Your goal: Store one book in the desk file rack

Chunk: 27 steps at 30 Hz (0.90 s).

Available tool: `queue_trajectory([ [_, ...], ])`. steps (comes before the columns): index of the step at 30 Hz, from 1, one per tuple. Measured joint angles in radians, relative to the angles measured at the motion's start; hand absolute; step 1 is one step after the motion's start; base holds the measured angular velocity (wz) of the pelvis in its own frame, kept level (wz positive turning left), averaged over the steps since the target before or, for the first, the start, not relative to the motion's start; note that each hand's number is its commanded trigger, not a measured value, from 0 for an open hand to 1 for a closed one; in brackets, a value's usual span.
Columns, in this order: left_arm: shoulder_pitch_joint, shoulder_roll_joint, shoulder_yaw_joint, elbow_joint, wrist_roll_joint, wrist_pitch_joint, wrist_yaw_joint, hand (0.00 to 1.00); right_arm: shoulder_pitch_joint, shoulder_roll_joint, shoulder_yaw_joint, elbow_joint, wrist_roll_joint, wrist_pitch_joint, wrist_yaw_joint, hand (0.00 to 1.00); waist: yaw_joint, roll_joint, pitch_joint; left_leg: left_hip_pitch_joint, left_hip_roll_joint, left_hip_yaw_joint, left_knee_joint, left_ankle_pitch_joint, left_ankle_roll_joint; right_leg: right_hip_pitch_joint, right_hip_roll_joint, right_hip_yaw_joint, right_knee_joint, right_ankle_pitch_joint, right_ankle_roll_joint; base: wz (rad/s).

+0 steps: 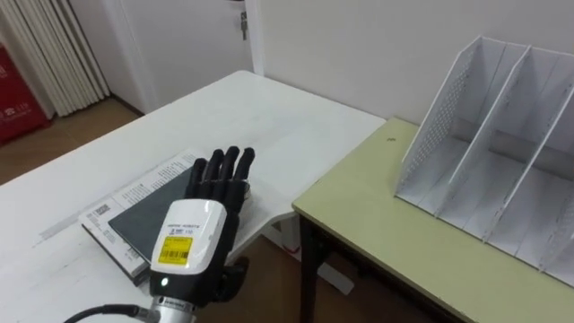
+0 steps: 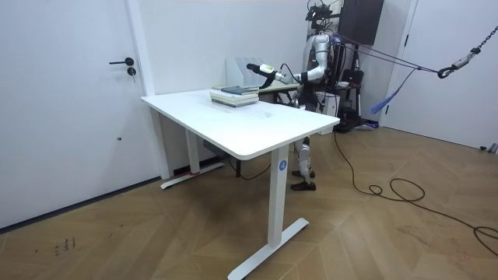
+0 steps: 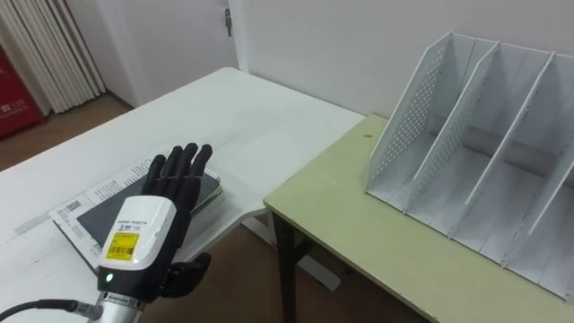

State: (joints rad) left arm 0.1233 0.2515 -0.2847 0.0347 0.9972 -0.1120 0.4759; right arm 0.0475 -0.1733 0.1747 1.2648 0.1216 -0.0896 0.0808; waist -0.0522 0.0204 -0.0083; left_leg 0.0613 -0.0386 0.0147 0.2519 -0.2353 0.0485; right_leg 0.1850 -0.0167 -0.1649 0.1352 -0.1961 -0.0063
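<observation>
Nearest us, our left hand (image 1: 212,208) hovers over the dark book (image 1: 148,221), fingers straight and spread, holding nothing; whether they touch the cover we cannot tell. The book lies on a stack of other books near the white table's (image 1: 256,117) edge. We judge the pickup not yet made: next we must grip the book's edge, lift it, and carry it right to the file rack (image 1: 502,152) on the green desk (image 1: 386,220) beyond.

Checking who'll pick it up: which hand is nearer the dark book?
Left. The left hand is right over the dark book, fingers straight; where the right hand is cannot be told.
</observation>
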Motion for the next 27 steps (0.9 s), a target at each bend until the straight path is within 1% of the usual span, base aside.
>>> queue_trajectory([
  [5, 0.001, -0.004, 0.008, 0.000, 0.000, 0.006, 0.000, 0.00, 0.003, 0.000, 0.000, -0.003, 0.018, 0.005, 0.000, 0.00, 0.000, -0.004, 0.0023, 0.002, -0.001, 0.000, 0.000, 0.000, 0.000, 0.003, -0.001, 0.000, -0.001, 0.000, 0.000, 0.00],
  [10, 0.005, -0.003, 0.008, 0.005, -0.001, 0.018, 0.000, 0.00, 0.006, 0.001, 0.000, -0.003, 0.029, 0.005, -0.001, 0.00, 0.000, -0.003, 0.0025, 0.001, -0.001, -0.001, 0.000, 0.000, 0.000, 0.002, 0.000, 0.000, -0.002, 0.000, 0.000, 0.00],
  [13, 0.005, -0.003, 0.008, 0.006, -0.001, 0.020, 0.000, 0.00, 0.008, 0.000, -0.001, -0.007, 0.030, 0.005, -0.002, 0.00, 0.002, -0.003, 0.0024, 0.001, -0.001, -0.001, 0.000, 0.000, 0.000, 0.002, -0.001, 0.000, -0.002, 0.000, 0.000, 0.00],
  [16, 0.005, -0.002, 0.009, 0.033, -0.001, 0.038, 0.000, 0.00, 0.013, -0.001, -0.001, -0.025, 0.030, 0.022, -0.004, 0.00, 0.002, -0.002, 0.0021, 0.003, -0.001, 0.000, 0.000, 0.000, 0.000, 0.002, -0.001, 0.001, -0.002, 0.000, 0.000, 0.00],
  [20, 0.005, -0.002, 0.011, 0.067, -0.001, 0.064, -0.002, 0.00, 0.013, -0.002, -0.001, -0.026, 0.029, 0.026, -0.004, 0.00, 0.002, -0.001, 0.0020, 0.003, -0.001, 0.000, -0.001, 0.000, 0.000, 0.002, 0.000, 0.001, -0.002, 0.000, 0.000, 0.00],
  [27, 0.005, -0.003, 0.060, 0.088, -0.001, 0.081, -0.010, 0.00, 0.013, -0.007, -0.005, -0.025, 0.026, 0.026, -0.003, 0.00, 0.001, 0.005, 0.0019, 0.003, -0.001, 0.000, -0.001, 0.000, 0.000, 0.003, 0.000, 0.000, -0.001, 0.000, 0.000, 0.00],
])
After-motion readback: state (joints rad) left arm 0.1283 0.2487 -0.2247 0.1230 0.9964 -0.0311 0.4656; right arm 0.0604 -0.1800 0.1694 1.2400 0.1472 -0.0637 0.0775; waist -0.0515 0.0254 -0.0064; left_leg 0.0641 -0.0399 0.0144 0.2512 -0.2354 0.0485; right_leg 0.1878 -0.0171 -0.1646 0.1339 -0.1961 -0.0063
